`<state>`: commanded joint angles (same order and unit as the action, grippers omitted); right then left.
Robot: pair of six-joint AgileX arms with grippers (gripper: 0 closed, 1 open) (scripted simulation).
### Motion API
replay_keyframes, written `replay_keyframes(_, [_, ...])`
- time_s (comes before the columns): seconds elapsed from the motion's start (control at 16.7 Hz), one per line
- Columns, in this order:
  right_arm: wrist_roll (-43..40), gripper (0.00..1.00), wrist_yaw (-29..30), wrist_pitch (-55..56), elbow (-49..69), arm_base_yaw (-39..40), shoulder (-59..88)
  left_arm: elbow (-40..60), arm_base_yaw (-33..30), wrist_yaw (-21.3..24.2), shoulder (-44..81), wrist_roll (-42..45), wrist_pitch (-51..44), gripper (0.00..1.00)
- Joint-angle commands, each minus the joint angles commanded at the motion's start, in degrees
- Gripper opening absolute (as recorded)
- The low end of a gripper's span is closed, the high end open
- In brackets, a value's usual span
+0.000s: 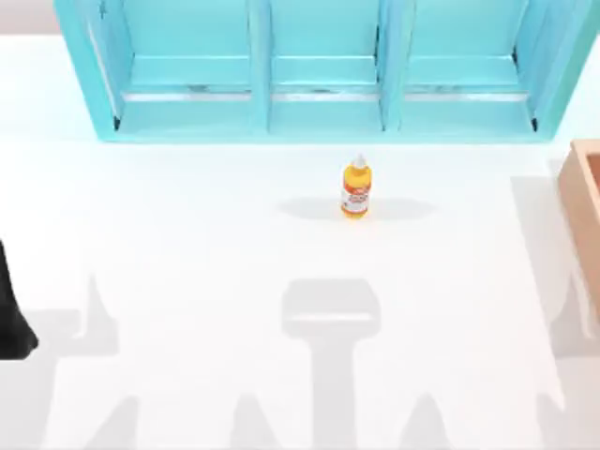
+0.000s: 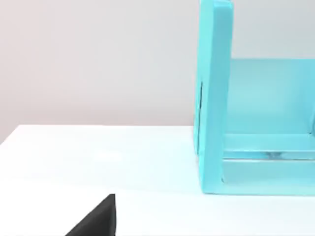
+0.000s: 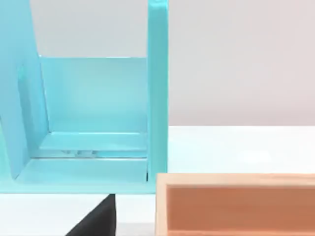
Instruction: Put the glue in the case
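Observation:
The glue (image 1: 356, 188), a small orange-yellow bottle with a white pointed cap and a red-and-white label, stands upright on the white table a little right of the middle. Behind it, along the far edge, stands the cyan case (image 1: 262, 66), open-fronted with three compartments; its left end wall (image 2: 214, 98) and right end wall (image 3: 157, 93) appear in the wrist views. My left arm (image 1: 13, 319) is a dark shape at the table's left edge, far from the glue. A dark corner of the left gripper (image 2: 96, 220) and of the right gripper (image 3: 96, 219) shows low in each wrist view.
A light wooden open box (image 1: 583, 202) sits at the table's right edge, beside the case's right end, and lies close in front of the right wrist camera (image 3: 236, 204). White tabletop (image 1: 187, 262) spreads between the arms and the glue.

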<state>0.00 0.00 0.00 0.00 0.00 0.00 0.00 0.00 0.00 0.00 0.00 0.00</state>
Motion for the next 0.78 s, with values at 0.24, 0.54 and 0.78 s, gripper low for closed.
replay_keyframes(0.24, [-0.88, 1.00, -0.82, -0.33, 1.04, 0.06, 1.57, 0.00, 0.00, 0.00, 0.00, 0.00, 0.00, 1.00])
replay_keyframes(0.54, [-8.09, 1.00, -7.62, -3.04, 9.67, 0.54, 14.76, 0.00, 0.00, 0.00, 0.00, 0.00, 0.00, 1.00])
replay_keyframes(0.78, [-17.76, 1.00, -16.81, -6.71, 21.29, 1.19, 32.73, 0.00, 0.00, 0.00, 0.00, 0.00, 0.00, 1.00])
